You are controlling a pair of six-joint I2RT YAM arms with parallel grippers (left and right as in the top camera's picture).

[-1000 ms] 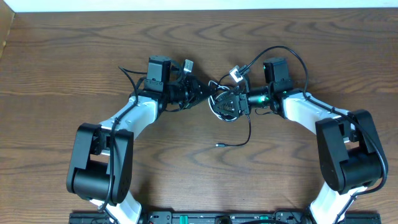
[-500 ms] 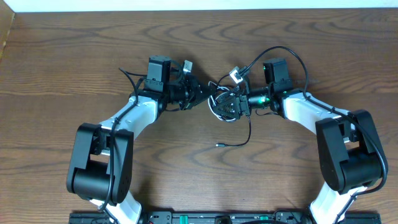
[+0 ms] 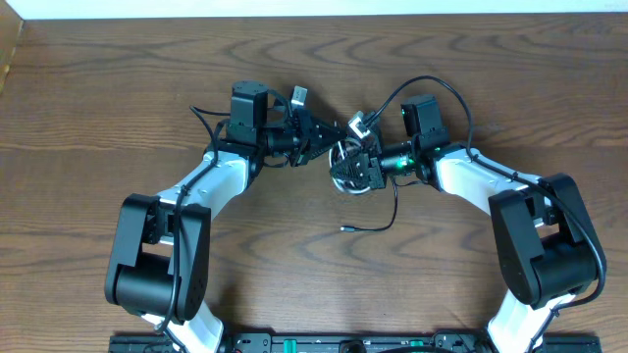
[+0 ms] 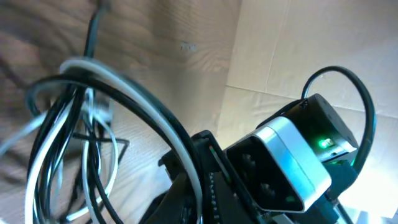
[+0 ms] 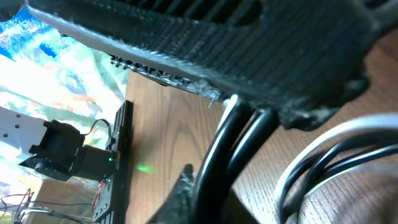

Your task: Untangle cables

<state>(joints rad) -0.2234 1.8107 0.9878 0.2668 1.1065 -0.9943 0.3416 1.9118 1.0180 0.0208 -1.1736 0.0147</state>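
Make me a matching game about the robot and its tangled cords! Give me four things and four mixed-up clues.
Things:
1. right gripper
2. loose black plug end
3. table
4. little light on the right arm

Clues:
A. green
B. shut on the cables
C. brown wood
D. lying on the wood, apart from the bundle, nearer the robot's base

Pairs: 1-B, 2-D, 3-C, 4-A

Dark wood-grain table (image 3: pixel 98 118), blk cable tail (image 3: pixel 371 228) w/ small plug end lying on it, centre-front
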